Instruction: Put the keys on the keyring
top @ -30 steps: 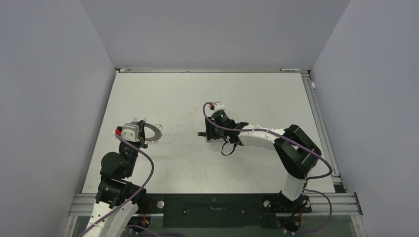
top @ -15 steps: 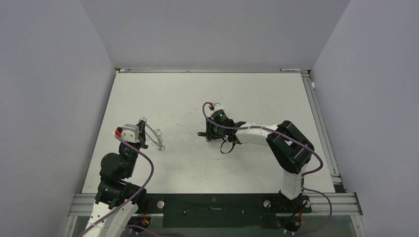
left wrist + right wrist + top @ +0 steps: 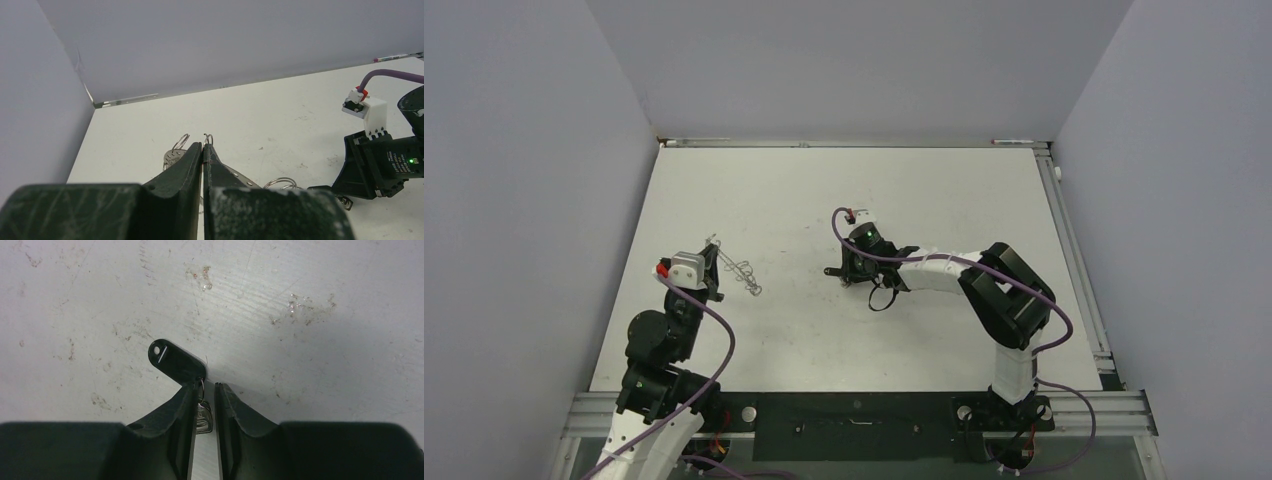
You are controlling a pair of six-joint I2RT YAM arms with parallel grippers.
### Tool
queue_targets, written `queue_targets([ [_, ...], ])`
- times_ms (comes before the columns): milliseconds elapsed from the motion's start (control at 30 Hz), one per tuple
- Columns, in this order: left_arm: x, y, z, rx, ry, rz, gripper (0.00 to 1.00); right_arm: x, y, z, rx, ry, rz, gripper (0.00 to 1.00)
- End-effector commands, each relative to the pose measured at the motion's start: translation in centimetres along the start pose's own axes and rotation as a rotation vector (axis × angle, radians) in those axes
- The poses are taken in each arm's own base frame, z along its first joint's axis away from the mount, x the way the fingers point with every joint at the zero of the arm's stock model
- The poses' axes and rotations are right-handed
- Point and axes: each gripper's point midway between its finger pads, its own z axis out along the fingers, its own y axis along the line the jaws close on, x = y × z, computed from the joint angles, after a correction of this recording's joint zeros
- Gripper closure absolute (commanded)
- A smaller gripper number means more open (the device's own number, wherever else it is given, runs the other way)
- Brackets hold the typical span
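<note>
My left gripper (image 3: 715, 263) is shut on the grey keyring (image 3: 736, 268) and holds it tilted on edge above the table, left of centre. In the left wrist view the shut fingertips (image 3: 203, 145) pinch the keyring (image 3: 172, 158), and its wire loops (image 3: 281, 182) stick out on both sides. The key (image 3: 831, 271) lies on the table at centre. In the right wrist view its black head (image 3: 171, 360) lies just past my right gripper (image 3: 205, 386). The silvery part (image 3: 204, 418) sits between the narrowly open jaws, close to the left finger.
The white tabletop (image 3: 844, 180) is scuffed and stained and is walled in on three sides. The right arm's black wrist (image 3: 380, 165) with a purple cable stands to the right of the keyring. A black cable loop (image 3: 882, 298) hangs under the right arm.
My left gripper has turned the keyring from lying nearly flat to standing on edge. The right arm's elbow has drawn in slightly, and its gripper stays at the key.
</note>
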Motion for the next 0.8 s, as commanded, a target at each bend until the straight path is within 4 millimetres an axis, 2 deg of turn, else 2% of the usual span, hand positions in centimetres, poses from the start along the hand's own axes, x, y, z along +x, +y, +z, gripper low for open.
queue_targets([
  [0,-2.8,0.4,-0.2,-0.014,-0.079,-0.006,1.0,-2.2,0.8,-0.2,-0.029,-0.053,0.008,0.8],
  [267,-2.8,0.4,-0.2,-0.014,-0.078,-0.003,1.0,-1.9,1.2,-0.2,-0.065,-0.047,-0.003,0.95],
  [367,-2.8,0.4,-0.2,-0.013,-0.079,-0.003,1.0,-2.2,1.7,-0.8,-0.098,-0.057,-0.039,0.95],
  [500,-2.9,0.4,-0.2,-0.014,-0.082,-0.002,1.0,-3.0,2.5,-2.4,-0.145,-0.09,-0.115,0.95],
  [767,-3.0,0.6,-0.3,-0.021,-0.085,0.0,1.0,-3.6,5.4,-6.3,-0.253,-0.113,-0.276,0.95],
])
